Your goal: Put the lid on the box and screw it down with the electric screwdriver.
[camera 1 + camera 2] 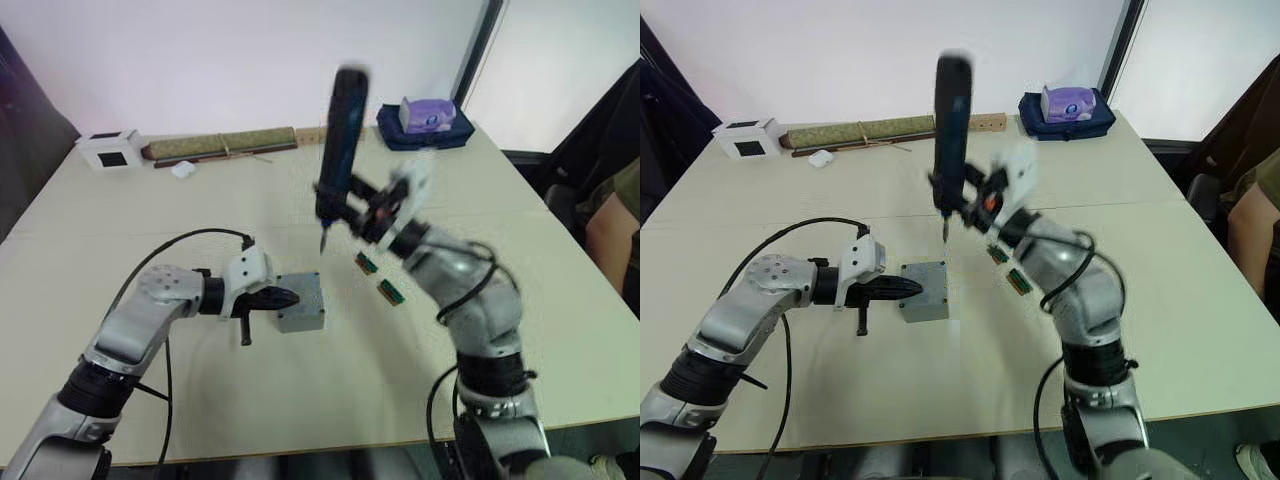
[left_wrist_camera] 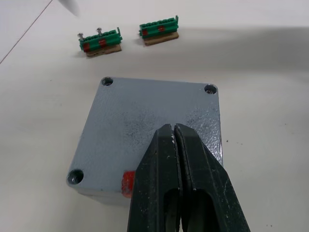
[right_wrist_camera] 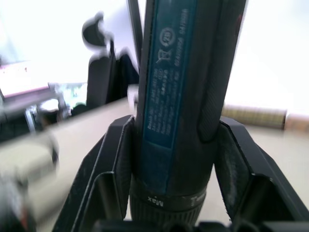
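The grey lid point(image 2: 145, 113) lies on the grey box point(image 1: 301, 318) at mid-table, with empty screw holes at its corners. My left gripper point(image 2: 173, 129) is shut, its closed fingertips resting on top of the lid from the box's left side. A red patch shows at the lid's edge beside the fingers. My right gripper point(image 1: 350, 207) is shut on the electric screwdriver point(image 1: 341, 130). It holds the black tool nearly upright above the table. The thin bit point(image 1: 323, 240) points down, above and just behind the box's far right part.
Two green screw holders point(image 1: 366, 263) point(image 1: 390, 291) lie right of the box. Along the far edge are a white cube point(image 1: 110, 150), a long greenish bar point(image 1: 220, 145), a small white object point(image 1: 182, 170) and a blue pouch with a purple pack point(image 1: 425, 120). A person point(image 1: 612, 225) sits at the right.
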{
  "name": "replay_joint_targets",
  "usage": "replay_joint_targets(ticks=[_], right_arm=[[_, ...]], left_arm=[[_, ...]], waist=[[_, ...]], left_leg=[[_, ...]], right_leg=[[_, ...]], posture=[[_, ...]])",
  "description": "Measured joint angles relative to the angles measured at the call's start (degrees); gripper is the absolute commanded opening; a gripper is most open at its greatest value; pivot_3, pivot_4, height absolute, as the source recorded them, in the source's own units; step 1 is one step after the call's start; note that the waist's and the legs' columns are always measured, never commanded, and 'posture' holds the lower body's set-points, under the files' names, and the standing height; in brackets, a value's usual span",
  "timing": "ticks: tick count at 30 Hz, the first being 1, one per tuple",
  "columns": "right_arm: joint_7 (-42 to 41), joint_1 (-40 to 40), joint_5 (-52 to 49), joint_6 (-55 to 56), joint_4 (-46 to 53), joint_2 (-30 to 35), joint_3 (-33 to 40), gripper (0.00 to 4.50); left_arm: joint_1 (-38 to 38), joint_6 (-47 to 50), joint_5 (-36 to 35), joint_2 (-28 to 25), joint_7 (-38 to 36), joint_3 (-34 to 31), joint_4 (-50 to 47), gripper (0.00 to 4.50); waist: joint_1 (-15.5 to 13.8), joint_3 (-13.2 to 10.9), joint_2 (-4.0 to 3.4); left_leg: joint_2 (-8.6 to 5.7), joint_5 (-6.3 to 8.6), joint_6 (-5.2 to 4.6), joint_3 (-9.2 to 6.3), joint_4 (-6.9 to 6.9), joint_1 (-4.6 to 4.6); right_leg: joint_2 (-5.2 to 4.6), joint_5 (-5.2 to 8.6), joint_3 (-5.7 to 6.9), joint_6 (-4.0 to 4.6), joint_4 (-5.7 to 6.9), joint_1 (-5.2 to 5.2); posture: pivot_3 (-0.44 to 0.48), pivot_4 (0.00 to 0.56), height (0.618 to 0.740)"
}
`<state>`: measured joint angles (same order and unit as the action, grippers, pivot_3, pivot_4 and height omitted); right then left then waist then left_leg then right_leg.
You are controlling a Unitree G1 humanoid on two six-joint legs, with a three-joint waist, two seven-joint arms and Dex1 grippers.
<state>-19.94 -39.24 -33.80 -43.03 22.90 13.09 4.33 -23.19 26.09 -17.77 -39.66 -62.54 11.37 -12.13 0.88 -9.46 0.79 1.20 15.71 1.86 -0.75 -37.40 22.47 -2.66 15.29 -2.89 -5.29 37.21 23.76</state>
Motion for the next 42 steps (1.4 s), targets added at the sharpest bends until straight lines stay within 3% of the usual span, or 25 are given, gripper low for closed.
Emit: replay_joint_targets(ticks=[4, 8, 12, 16, 25, 27, 32, 36, 40, 42], right_arm=[[1.7, -3.9, -4.7, -16.9, 1.3, 12.3, 3.7, 1.86], [4.2, -4.6, -6.5, -30.2, -0.9, 15.9, 5.4, 1.86], [3.7, -6.7, -5.8, -43.0, -2.1, 28.8, 1.0, 1.86], [3.9, -5.4, -2.9, -49.0, -11.2, 32.1, -1.8, 1.86], [1.4, -5.0, 2.3, -47.5, -26.6, 30.4, -6.3, 1.86], [0.8, -5.8, 3.2, -46.9, -28.3, 30.3, -7.3, 2.84], [-0.9, -6.4, 5.4, -44.4, -29.8, 30.2, -9.1, 4.48], [-3.1, -6.5, 6.8, -40.5, -27.9, 31.3, -11.1, 4.48], [-10.1, -7.4, 9.0, -25.0, -15.0, 34.6, -13.0, 4.48], [-13.4, -7.6, 8.3, -20.6, -10.1, 33.8, -12.6, 3.98]], left_arm=[[-2.0, 1.5, -2.2, 0.2, -0.6, -0.9, -1.8, 0.0], [-3.6, 2.6, -4.8, 0.3, -1.0, -1.9, -4.2, 0.0], [-4.2, 4.1, -8.0, 0.2, -1.4, -3.4, -6.7, 0.0], [-4.7, 5.0, -10.2, 0.3, -1.1, -4.4, -7.9, 0.0], [-5.9, 7.2, -13.6, 0.6, 0.9, -5.5, -11.3, 0.0], [-5.7, 7.3, -13.6, 0.2, 1.2, -5.5, -11.7, 0.0], [-3.6, 7.5, -13.5, -0.9, 2.0, -5.5, -12.7, 0.0], [-1.2, 7.5, -12.3, -2.9, 3.1, -5.5, -13.2, 0.0], [1.2, 6.7, -7.3, -6.5, 5.9, -6.3, -9.1, 0.0], [2.6, 5.3, -4.7, -7.6, 6.6, -6.4, -7.2, 0.0]], waist=[[-0.1, -0.1, 0.15], [0.5, -0.2, 0.01], [0.2, -0.5, -0.13], [0.2, -0.5, -0.08], [0.5, -0.6, -0.1], [0.4, -0.6, -0.08], [0.3, -0.6, -0.08], [0.3, -0.6, -0.15], [0.8, -0.7, -0.27], [1.0, -0.7, -0.18]], left_leg=[[-0.02, 0.01, -0.02, 0.1, 0.18, 0.16], [-0.03, 0.01, -0.03, 0.23, 0.12, 0.83], [-0.02, 0.01, -0.03, 0.15, 0.14, 0.97], [-0.09, 0.01, -0.03, 0.23, 0.04, 0.96], [-0.07, 0.01, -0.04, 0.25, 0.02, 0.92], [-0.07, 0.01, -0.04, 0.24, -0.02, 0.91], [-0.1, 0.01, -0.03, 0.24, -0.17, 0.91], [-0.1, 0.01, -0.04, 0.24, -0.2, 0.92], [-0.02, 0.01, -0.04, 0.18, -0.16, 0.9], [0.05, 0.01, -0.04, 0.12, -0.17, 0.9]], right_leg=[[-0.05, 0.02, 0.1, 0.03, -0.24, 0.05], [0.01, 0.0, -0.03, -0.01, -0.04, 0.89], [0.05, 0.02, 0.04, 0.01, -0.09, 1.01], [0.0, 0.0, -0.02, -0.01, -0.12, 0.95], [0.08, -0.02, -0.08, -0.06, -0.05, 0.96], [0.08, -0.02, -0.07, -0.06, -0.06, 0.92], [0.04, -0.07, -0.07, -0.14, -0.06, 0.86], [0.05, -0.08, -0.07, -0.15, -0.05, 0.86], [0.15, -0.07, -0.03, -0.16, -0.02, 0.9], [0.18, -0.07, 0.04, -0.15, -0.04, 0.83]], posture=[[0.0, 0.15, 0.74], [0.0, 0.15, 0.74], [0.0, 0.15, 0.74], [0.0, 0.15, 0.74], [0.0, 0.15, 0.74], [0.0, 0.15, 0.74], [0.0, 0.15, 0.74], [0.0, 0.15, 0.74], [0.0, 0.15, 0.74], [0.0, 0.15, 0.74]])
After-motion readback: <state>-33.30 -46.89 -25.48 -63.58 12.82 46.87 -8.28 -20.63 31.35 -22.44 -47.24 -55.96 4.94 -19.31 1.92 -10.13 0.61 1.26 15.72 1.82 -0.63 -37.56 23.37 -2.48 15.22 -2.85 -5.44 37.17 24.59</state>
